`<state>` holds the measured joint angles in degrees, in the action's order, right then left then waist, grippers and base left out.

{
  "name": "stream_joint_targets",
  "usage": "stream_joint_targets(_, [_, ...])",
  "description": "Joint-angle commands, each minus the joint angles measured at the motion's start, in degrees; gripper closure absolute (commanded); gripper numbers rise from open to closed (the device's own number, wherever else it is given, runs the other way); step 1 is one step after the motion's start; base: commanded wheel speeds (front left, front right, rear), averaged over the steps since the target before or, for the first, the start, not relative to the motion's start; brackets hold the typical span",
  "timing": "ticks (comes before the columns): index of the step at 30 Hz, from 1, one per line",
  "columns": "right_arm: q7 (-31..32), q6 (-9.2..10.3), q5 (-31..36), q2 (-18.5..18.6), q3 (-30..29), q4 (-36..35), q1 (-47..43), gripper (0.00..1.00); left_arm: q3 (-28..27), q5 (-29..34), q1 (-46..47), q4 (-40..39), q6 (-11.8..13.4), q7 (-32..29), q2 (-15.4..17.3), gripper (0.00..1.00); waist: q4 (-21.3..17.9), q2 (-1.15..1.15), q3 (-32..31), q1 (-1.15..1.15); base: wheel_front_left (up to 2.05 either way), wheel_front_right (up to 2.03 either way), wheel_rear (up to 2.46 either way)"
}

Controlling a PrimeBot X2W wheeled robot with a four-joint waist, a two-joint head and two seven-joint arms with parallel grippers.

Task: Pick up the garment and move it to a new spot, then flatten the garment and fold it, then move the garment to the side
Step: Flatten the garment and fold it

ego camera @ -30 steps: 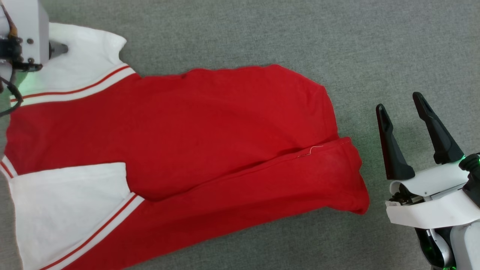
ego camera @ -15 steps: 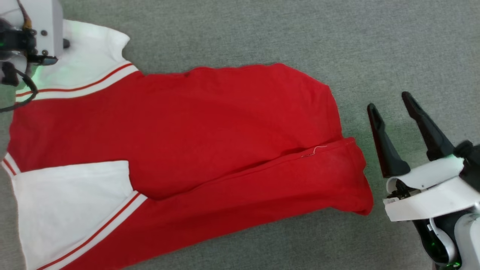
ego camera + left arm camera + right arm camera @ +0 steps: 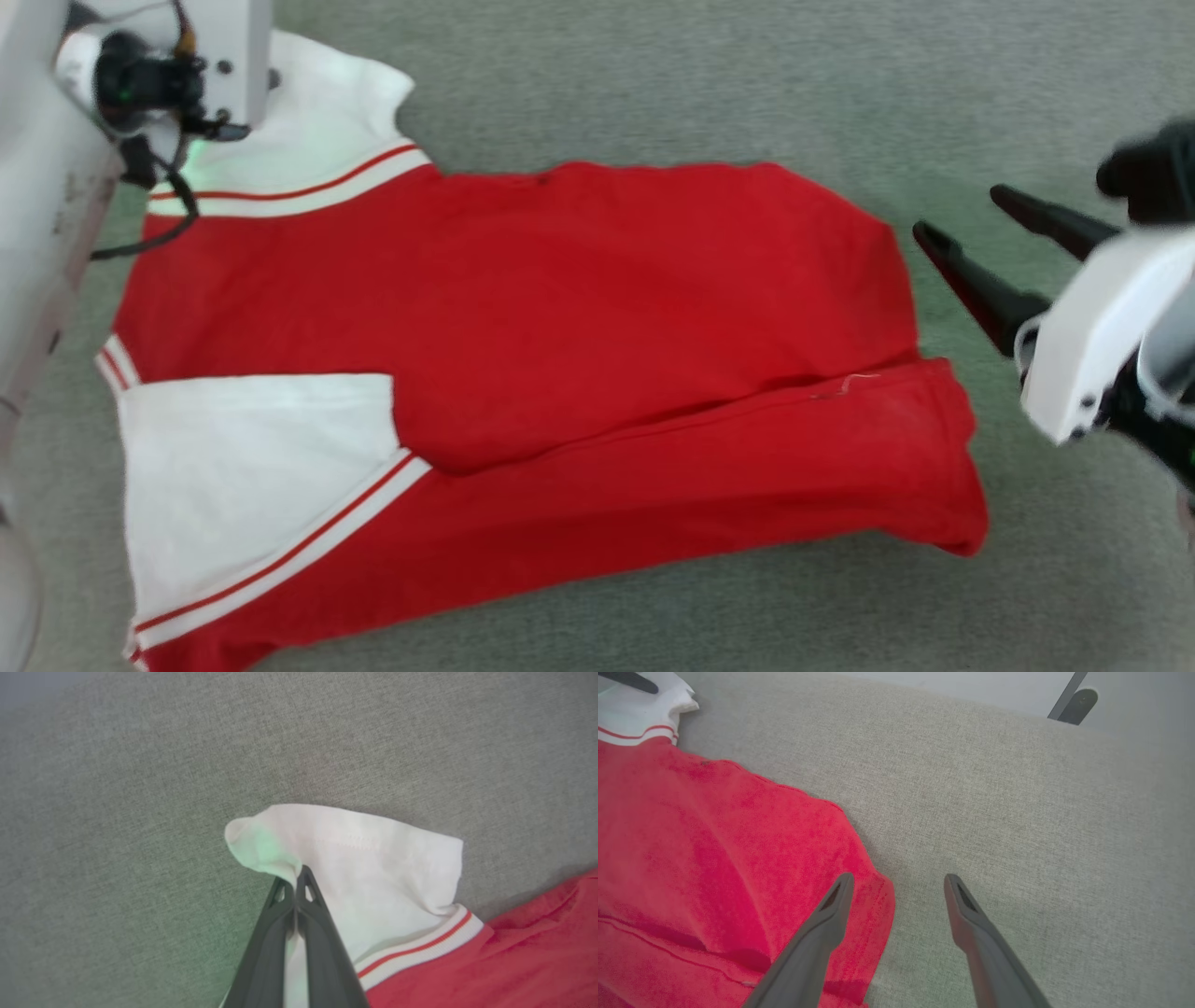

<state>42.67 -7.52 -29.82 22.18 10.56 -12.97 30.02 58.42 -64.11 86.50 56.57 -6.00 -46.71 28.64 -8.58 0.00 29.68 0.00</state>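
Note:
The garment (image 3: 560,308) lies spread on a grey fabric surface, red body outward, with a white striped-trim sleeve at each left corner. My left gripper (image 3: 300,872) is shut on the edge of the far white sleeve (image 3: 373,868), and a strip of white cloth shows between its fingers. Its wrist housing (image 3: 205,65) covers that sleeve corner in the head view. My right gripper (image 3: 960,211) stands open beside the garment's right hem. In the right wrist view one finger (image 3: 831,905) hangs over the red hem (image 3: 873,905) and the other over bare grey fabric.
The grey fabric surface (image 3: 747,84) runs on beyond the garment at the top and right. A dark slanted leg with a rounded foot (image 3: 1076,697) stands past the surface's far edge. My pale left forearm (image 3: 37,233) runs down the left side.
The head camera has swung, sliding the whole picture rightward. My left gripper has shut on the white sleeve. My right gripper has tilted left toward the hem, still open.

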Motion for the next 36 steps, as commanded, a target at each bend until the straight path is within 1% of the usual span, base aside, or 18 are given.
stream_joint_targets(1, [5.05,0.04,-1.31,-0.44,0.01,1.32,2.50,0.00,0.13,0.03,0.75,0.22,-0.37,0.63,-0.96,1.00,2.01,0.00,0.07,0.00,0.00,0.00,0.00])
stream_joint_targets(4, [12.80,0.04,-2.44,-0.76,0.56,3.85,6.35,0.00,0.23,0.02,1.33,0.57,-0.60,1.41,-2.21,1.00,3.25,0.00,0.52,0.00,0.00,0.00,0.00])
stream_joint_targets(10, [23.77,0.04,-2.34,-2.42,2.42,9.78,12.16,0.00,0.52,-0.21,1.73,1.41,-1.11,3.09,-3.44,1.00,4.50,0.00,1.18,0.00,0.00,0.00,0.00])
stream_joint_targets(13, [28.35,0.04,-1.96,-2.96,3.27,12.33,14.27,0.00,0.35,-0.58,1.81,1.99,-1.33,3.75,-3.75,1.00,4.71,0.00,1.42,0.00,0.00,0.00,0.00])
stream_joint_targets(14, [28.35,0.04,-1.96,-2.96,3.27,12.33,14.27,0.00,0.35,-0.58,1.81,1.99,-1.33,3.75,-3.75,1.00,4.71,0.00,1.42,0.00,0.00,0.00,0.00])
stream_joint_targets(15, [30.73,0.05,-1.22,-3.04,3.98,13.65,15.59,0.00,0.59,-0.65,1.83,2.32,-1.43,4.01,-3.82,1.00,4.76,0.00,1.52,0.00,0.00,0.00,0.00])
stream_joint_targets(16, [31.82,0.05,-1.10,-3.22,4.25,14.37,16.15,0.00,0.64,-0.78,1.88,2.49,-1.47,4.06,-3.87,1.00,4.75,0.00,1.57,0.00,0.00,0.00,0.00])
stream_joint_targets(17, [32.72,0.05,-0.82,-3.38,4.38,15.13,16.62,0.00,0.69,-0.88,1.93,2.61,-1.50,4.19,-3.94,1.00,4.72,0.00,1.62,0.00,0.00,0.00,0.00])
stream_joint_targets(18, [33.52,0.05,-0.45,-3.44,4.50,16.05,17.23,0.03,0.72,-1.01,2.03,2.76,-1.53,4.30,-3.98,1.00,4.70,0.00,1.70,0.00,0.00,0.00,0.00])
stream_joint_targets(19, [33.52,0.05,-0.45,-3.44,4.50,16.05,17.23,0.03,0.72,-1.01,2.03,2.76,-1.53,4.30,-3.98,1.00,4.70,0.00,1.70,0.00,0.00,0.00,0.00])
stream_joint_targets(20, [34.16,0.05,-0.35,-3.59,4.72,16.79,17.82,0.31,0.77,-1.03,2.13,2.87,-1.44,4.33,-4.02,1.00,4.67,0.00,1.77,0.00,0.00,0.00,0.00])
stream_joint_targets(21, [34.55,0.05,-0.24,-3.94,4.67,17.66,18.42,0.78,0.81,-1.02,2.21,2.97,-1.47,4.49,-4.05,1.00,4.63,0.00,1.84,0.00,0.00,0.00,0.00])
stream_joint_targets(22, [34.96,0.05,0.09,-4.14,4.53,18.49,19.03,1.00,0.85,-1.13,2.31,3.04,-1.49,4.59,-4.08,1.00,4.59,0.00,1.91,0.00,0.00,0.00,0.00])
stream_joint_targets(25, [35.28,0.04,0.28,-4.97,4.34,20.34,20.39,1.00,1.11,-1.27,2.58,3.00,-1.52,5.10,-4.24,1.00,4.55,0.00,2.06,0.00,0.00,0.00,0.00])
stream_joint_targets(30, [33.47,0.05,1.03,-6.17,2.78,22.40,22.05,1.00,1.41,-1.58,2.79,2.84,-1.54,6.32,-4.09,1.00,4.72,0.00,1.75,0.00,0.00,0.00,0.00])
stream_joint_targets(36, [29.64,0.05,0.24,-5.35,2.25,22.55,21.33,1.00,0.93,-3.14,2.42,2.49,-1.55,6.79,-3.47,1.00,5.80,0.00,-0.16,0.00,0.00,0.00,0.00])
